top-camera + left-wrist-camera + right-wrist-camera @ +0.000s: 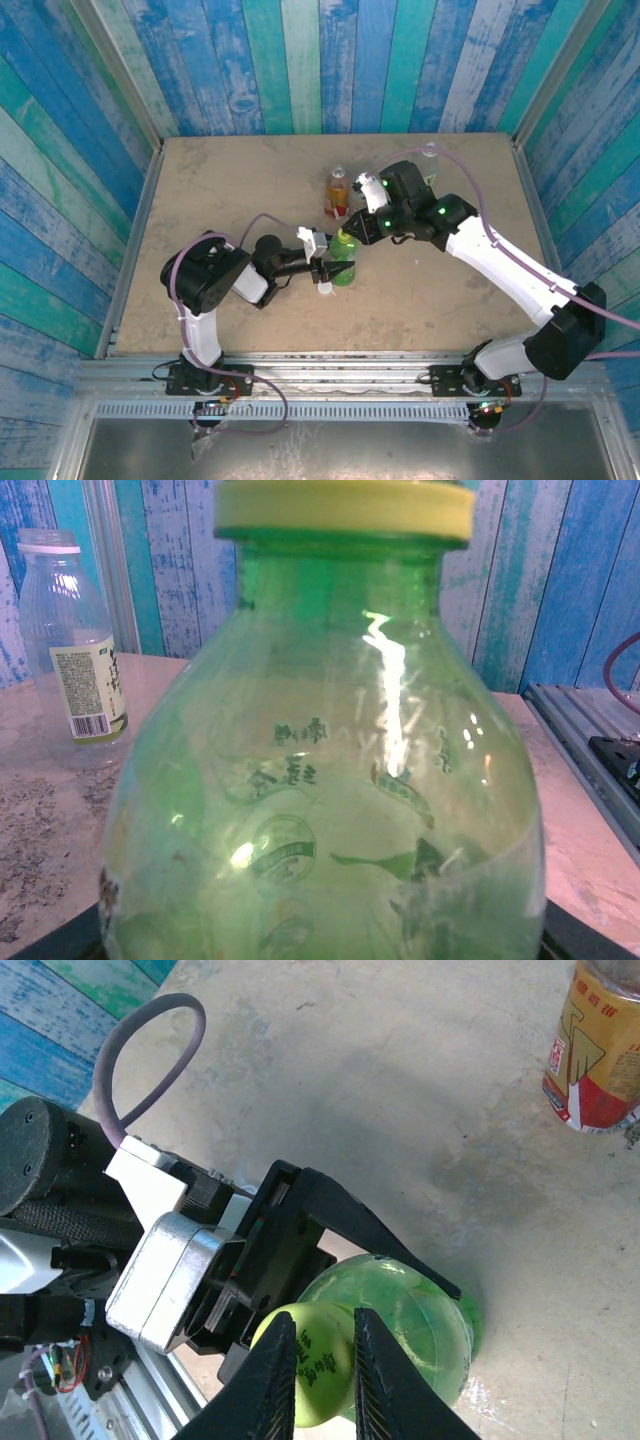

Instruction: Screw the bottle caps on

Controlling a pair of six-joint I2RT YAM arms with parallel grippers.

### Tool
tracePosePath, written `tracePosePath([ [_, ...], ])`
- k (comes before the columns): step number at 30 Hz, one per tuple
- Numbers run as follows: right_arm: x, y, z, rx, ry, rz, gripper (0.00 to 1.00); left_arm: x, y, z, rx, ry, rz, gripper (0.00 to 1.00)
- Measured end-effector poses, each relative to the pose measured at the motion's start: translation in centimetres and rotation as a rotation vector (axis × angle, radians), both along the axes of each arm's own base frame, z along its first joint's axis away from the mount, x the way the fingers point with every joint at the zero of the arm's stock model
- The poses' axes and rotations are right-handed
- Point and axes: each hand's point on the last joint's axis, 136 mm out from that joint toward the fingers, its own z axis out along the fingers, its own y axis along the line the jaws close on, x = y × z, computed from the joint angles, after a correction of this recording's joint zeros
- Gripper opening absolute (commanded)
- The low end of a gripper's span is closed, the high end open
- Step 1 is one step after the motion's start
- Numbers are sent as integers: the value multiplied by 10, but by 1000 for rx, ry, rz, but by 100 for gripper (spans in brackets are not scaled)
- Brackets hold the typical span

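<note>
Our L hand (328, 268) clamps the green bottle (320, 780) by its body. Our R hand (325, 1325) sits narrow over the yellow-green cap (343, 505); we can't tell whether it's gripping.

Bright, even light from above leaves only short, soft shadows on the counter (220, 190). A white glare streak runs down the green bottle (320, 780), which stands so near the lens that its glass looks soft.
</note>
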Motion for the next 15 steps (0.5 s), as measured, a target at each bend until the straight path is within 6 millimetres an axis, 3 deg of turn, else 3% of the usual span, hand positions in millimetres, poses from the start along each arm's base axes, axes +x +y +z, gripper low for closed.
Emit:
tracePosePath([
  [15,-8,-7,0,10,26,-19,22,1,0,0,-3,5,9,63],
])
